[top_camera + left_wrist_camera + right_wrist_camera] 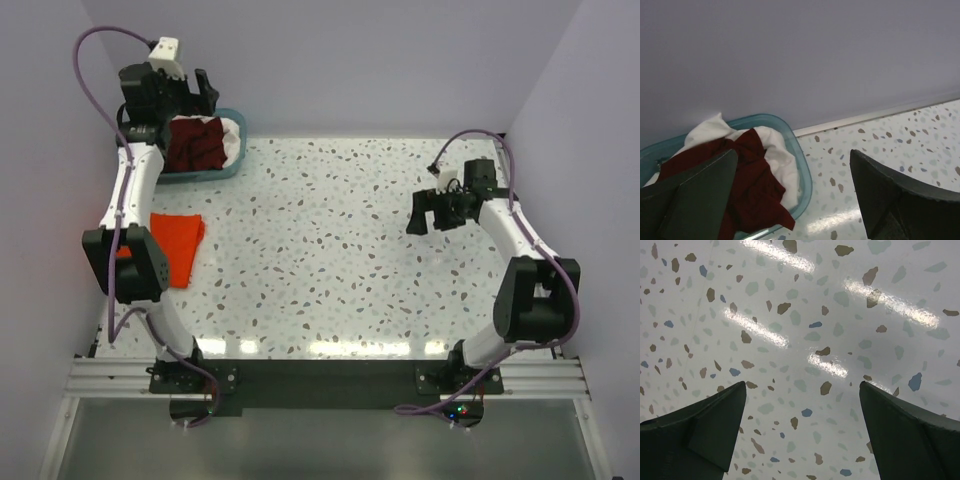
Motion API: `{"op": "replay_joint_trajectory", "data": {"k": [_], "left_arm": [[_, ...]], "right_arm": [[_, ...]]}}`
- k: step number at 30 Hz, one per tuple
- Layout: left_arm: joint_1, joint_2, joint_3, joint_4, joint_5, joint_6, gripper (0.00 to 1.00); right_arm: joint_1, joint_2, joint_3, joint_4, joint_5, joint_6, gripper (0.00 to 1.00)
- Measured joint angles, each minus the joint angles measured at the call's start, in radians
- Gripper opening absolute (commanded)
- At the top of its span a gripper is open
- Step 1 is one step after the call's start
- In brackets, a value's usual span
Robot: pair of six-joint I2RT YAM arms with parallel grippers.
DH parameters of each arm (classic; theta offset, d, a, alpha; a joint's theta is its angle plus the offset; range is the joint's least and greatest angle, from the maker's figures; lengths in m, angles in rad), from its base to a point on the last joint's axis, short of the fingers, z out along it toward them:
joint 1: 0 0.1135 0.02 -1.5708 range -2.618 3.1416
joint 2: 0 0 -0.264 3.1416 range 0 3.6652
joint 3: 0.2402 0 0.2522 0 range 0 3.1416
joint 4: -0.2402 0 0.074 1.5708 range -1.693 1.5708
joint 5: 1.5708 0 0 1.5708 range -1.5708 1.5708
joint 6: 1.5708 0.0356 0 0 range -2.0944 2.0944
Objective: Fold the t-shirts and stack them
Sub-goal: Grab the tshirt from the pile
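Note:
A dark maroon t-shirt (pixel 193 146) (pixel 752 180) lies crumpled in the teal basket (pixel 236 166) (pixel 801 161) at the back left. A white t-shirt (pixel 233 134) (pixel 780 152) lies under and beside it. On the table's left side an orange-red t-shirt (pixel 177 242) lies folded flat, partly under the left arm. My left gripper (pixel 206 94) (pixel 792 154) hangs open above the basket, holding nothing. At the right, my right gripper (pixel 421 212) (pixel 802 386) is open over bare table with nothing between its fingers.
The speckled white table (pixel 330 250) (pixel 805 330) runs between the arms. Pale walls close in the back and both sides. The basket stands against the back wall in the left corner.

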Motion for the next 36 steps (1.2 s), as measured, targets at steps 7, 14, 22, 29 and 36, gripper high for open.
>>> {"op": "replay_joint_trajectory", "data": {"k": [7, 14, 22, 29, 36], "left_arm": [[0.151, 0.315, 0.201, 0.049, -0.030, -0.027, 1.00], [0.191, 0.570, 0.328, 0.020, -0.080, 0.042, 1.00], [0.185, 0.673, 0.328, 0.009, -0.132, 0.138, 0.71], [0.185, 0.684, 0.346, 0.002, -0.155, 0.169, 0.02], [0.187, 0.613, 0.368, -0.010, -0.095, 0.130, 0.00]], "right_arm": [[0.000, 0.089, 0.039, 0.005, -0.008, 0.018, 0.99], [0.000, 0.135, 0.072, 0.005, -0.026, 0.023, 0.99], [0.000, 0.174, 0.108, -0.011, -0.025, 0.019, 0.99], [0.000, 0.176, 0.149, -0.023, -0.025, 0.014, 0.99], [0.000, 0.176, 0.172, -0.031, -0.026, 0.013, 0.99]]}}
